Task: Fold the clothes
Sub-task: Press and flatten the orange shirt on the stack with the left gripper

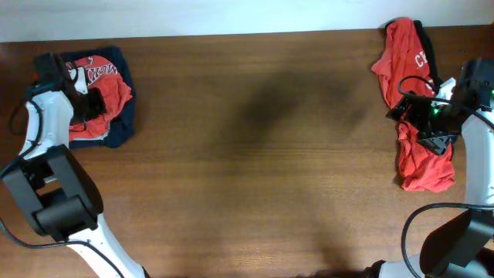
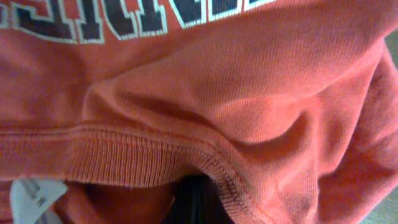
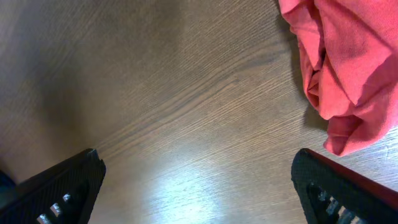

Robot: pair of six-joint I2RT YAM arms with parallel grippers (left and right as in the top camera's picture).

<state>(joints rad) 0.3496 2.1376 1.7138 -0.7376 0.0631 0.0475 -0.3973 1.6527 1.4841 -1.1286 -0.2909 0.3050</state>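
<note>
A red-orange T-shirt with lettering [image 1: 96,81] lies on a dark navy garment [image 1: 122,127] at the table's far left. My left gripper [image 1: 87,103] is closed on the shirt's hem. The left wrist view is filled with red-orange cloth [image 2: 249,106], its hem and a white label [image 2: 34,196]; the jaws are hidden by it. A crumpled red-orange T-shirt [image 1: 421,158] lies at the far right with a dark garment [image 1: 424,46] beside it. My right gripper [image 3: 196,168] is open and empty over bare wood, just left of that shirt [image 3: 342,56].
The wooden table [image 1: 255,154] stretches between the two piles. Its far edge runs along the top of the overhead view against a white wall [image 1: 193,15]. Both arm bases stand at the near corners.
</note>
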